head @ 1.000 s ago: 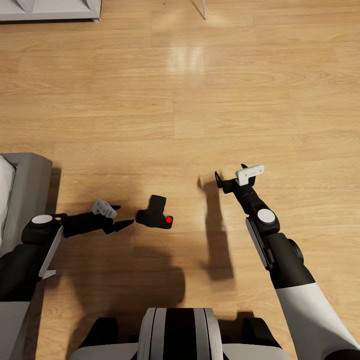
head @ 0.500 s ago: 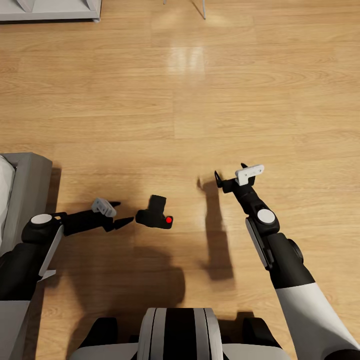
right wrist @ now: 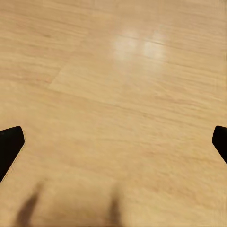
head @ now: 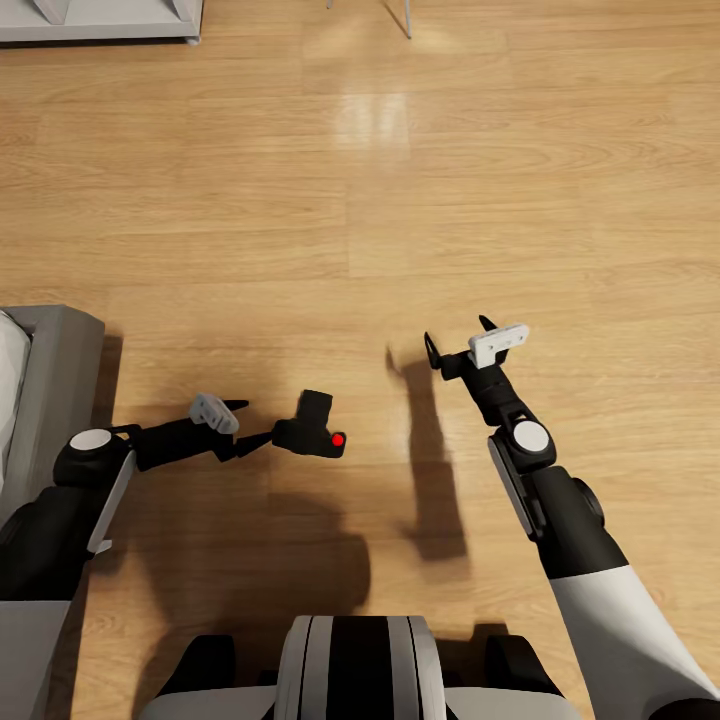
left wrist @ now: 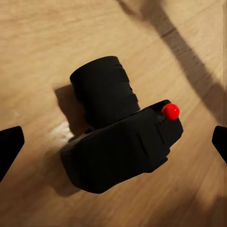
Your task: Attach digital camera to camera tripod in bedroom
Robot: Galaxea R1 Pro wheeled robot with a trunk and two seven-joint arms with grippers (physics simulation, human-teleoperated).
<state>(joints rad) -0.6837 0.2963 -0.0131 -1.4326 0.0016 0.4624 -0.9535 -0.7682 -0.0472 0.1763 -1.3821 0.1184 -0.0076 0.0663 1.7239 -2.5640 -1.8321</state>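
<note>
The digital camera lies on the light wood floor, a chunky black body with its lens pointing away from me and a red round button on its right end. My left gripper is open just left of it, its nearer fingertip close to the camera's left end. In the left wrist view the digital camera lies between the two spread black fingertips. My right gripper hovers open over bare floor to the camera's right, holding nothing. The camera tripod is out of view.
A grey bed frame with white bedding stands at the left, beside my left arm. A white shelf base sits at the far left. Thin grey legs of a stand I cannot identify reach in at the far edge. My base is below.
My left gripper has moved right, closing the gap to the camera's left end. The right gripper has shifted slightly left and away from me. The camera has not moved.
</note>
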